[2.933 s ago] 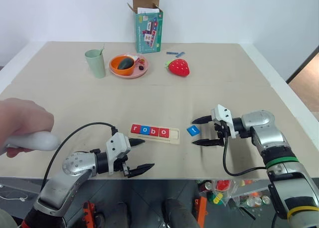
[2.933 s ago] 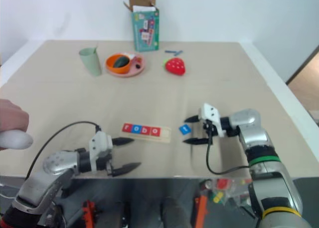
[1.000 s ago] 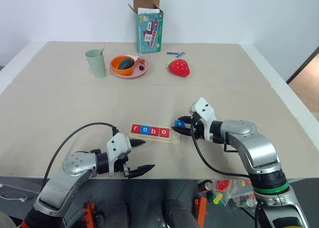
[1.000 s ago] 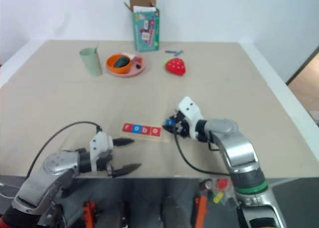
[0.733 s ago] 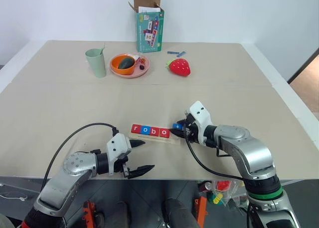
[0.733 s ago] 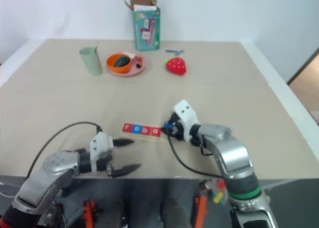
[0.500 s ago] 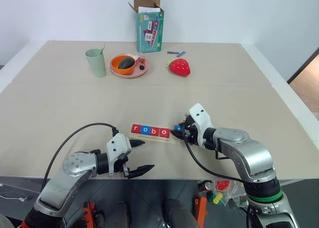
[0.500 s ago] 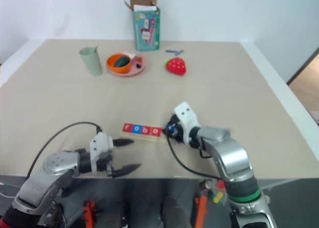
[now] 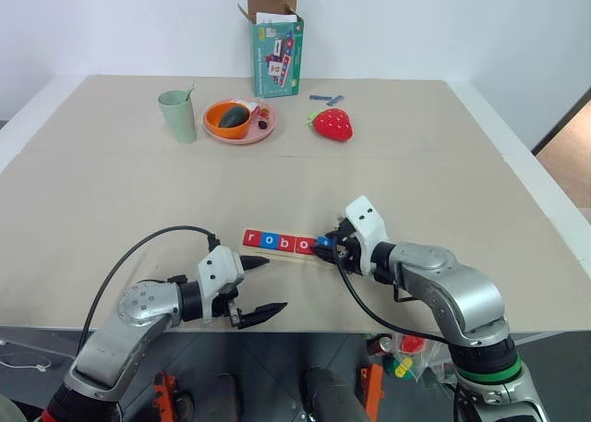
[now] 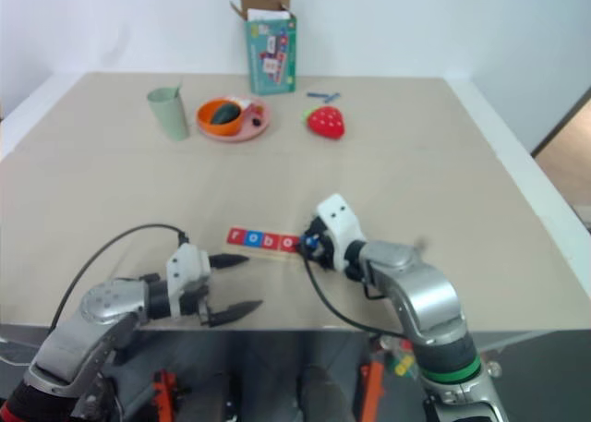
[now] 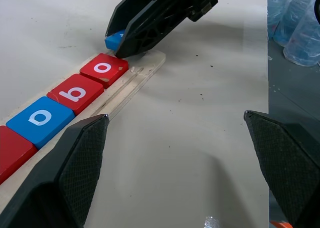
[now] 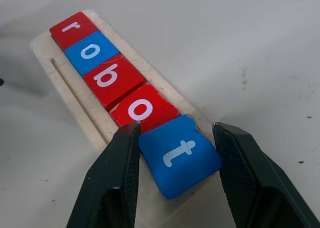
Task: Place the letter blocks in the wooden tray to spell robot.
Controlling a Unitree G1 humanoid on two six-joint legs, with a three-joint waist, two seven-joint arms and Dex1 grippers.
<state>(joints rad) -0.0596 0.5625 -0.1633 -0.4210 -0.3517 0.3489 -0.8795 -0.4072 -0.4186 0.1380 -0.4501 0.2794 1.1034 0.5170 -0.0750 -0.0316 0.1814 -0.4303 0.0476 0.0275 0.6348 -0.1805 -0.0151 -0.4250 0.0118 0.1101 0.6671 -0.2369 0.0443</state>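
Beige paper covers the table (image 9: 416,154), the widest thing in sight. At its far edge stands a teal carton (image 9: 275,45) with its flaps open, and nearer along the same side sit a round orange-pink plate (image 9: 238,131) with an orange bowl on it, a pale green cup (image 9: 176,115) and a red strawberry toy (image 9: 331,125).

Near the front edge lies the wooden tray (image 12: 75,106), a pale strip. Four letter blocks sit in a row on it: red r (image 12: 75,28), blue o (image 12: 92,52), red b (image 12: 112,81) and red o (image 12: 143,110), each touching the next.

The right gripper (image 12: 175,175) reaches in from the right and is clamped on the blue t block (image 12: 180,153), one black finger against each side edge. That block sits at the tray's right end, touching the red o and tilted slightly out of line with the row.

The left gripper (image 9: 257,286) hovers at the front edge of the table, near the tray's left end and apart from it, its two black fingers spread wide with nothing between them.
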